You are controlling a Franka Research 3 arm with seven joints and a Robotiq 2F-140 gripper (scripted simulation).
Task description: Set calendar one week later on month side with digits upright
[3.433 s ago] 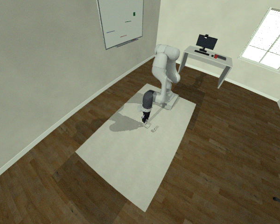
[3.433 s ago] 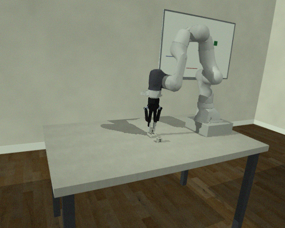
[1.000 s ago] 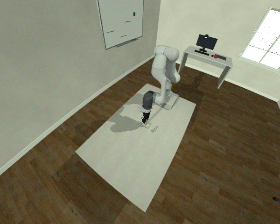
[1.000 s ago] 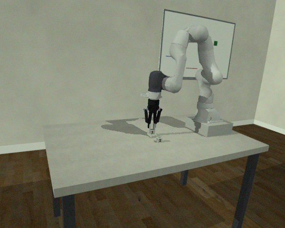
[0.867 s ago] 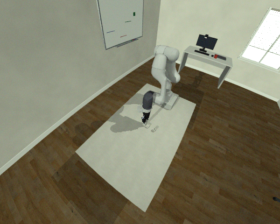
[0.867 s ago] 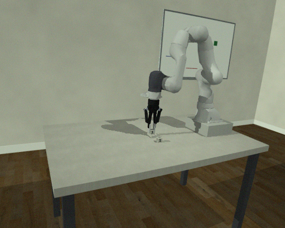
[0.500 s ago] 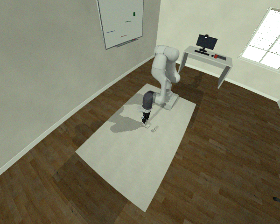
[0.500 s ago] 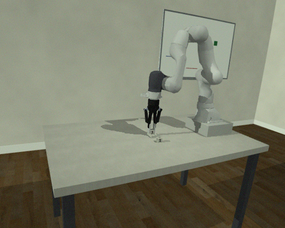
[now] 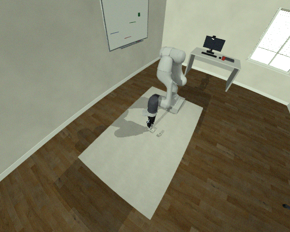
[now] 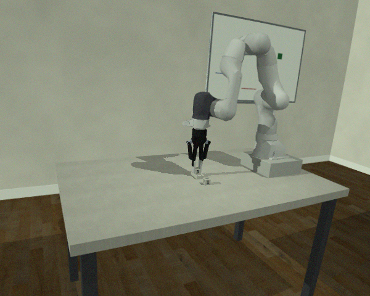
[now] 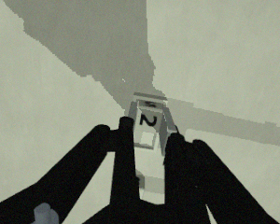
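The small pale tray [image 9: 153, 131] [image 10: 196, 176] lies on the table under the gripper. A white cube [image 10: 197, 171] [image 11: 142, 114] is at the tray, with a dark 3 on the side facing the exterior camera and a 2 on top in the wrist view. My gripper [image 10: 197, 168] [image 11: 147, 115] points down and is shut on this cube, one fingertip at each side. Whether the cube rests fully on the tray's floor cannot be told. A second white cube [image 9: 159, 134] [image 10: 206, 180] lies on the table beside the tray, showing a 1 toward the exterior camera.
The pale table top [image 9: 140, 162] [image 10: 131, 203] carries the arm's base block [image 10: 283, 167] at its far right in the exterior view. The second cube stands close to the tray on the side toward the exterior camera. A desk [image 9: 215, 60] stands apart behind the arm.
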